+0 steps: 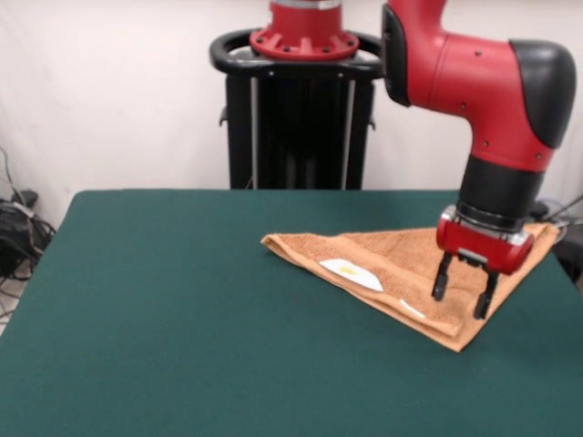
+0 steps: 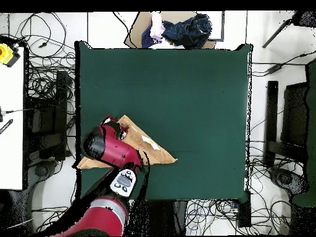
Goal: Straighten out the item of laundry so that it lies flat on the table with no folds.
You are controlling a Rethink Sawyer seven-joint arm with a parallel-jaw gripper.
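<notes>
Nearest the front camera lies the bare green felt top of the table, which fills the lower part of that view. On it, toward the right side, rests the light orange terry towel. The towel is folded into a triangle: one point reaches left toward the table's middle, one points toward the near edge, and the third reaches the table's right edge. A fold line runs along the long far side of the triangle. On the upper surface, close to the near-left side, sits a small white label with a yellow mark; a second, smaller white strip lies nearer the near point.

From the overhead view, the towel lies against one side edge of the table, in the half nearer the robot's base, and one corner passes slightly over that edge.

Above the towel's right portion hangs the gripper, pointing down. Its two black fingers stand apart with a clear gap between them and nothing held in that gap. The tips are just above or at the cloth near the near point; contact cannot be determined. The red and black arm descends from the upper right, and it covers part of the towel in the overhead view.

Behind the table stands the black pedestal. Cables cover the floor on both sides of the table.
</notes>
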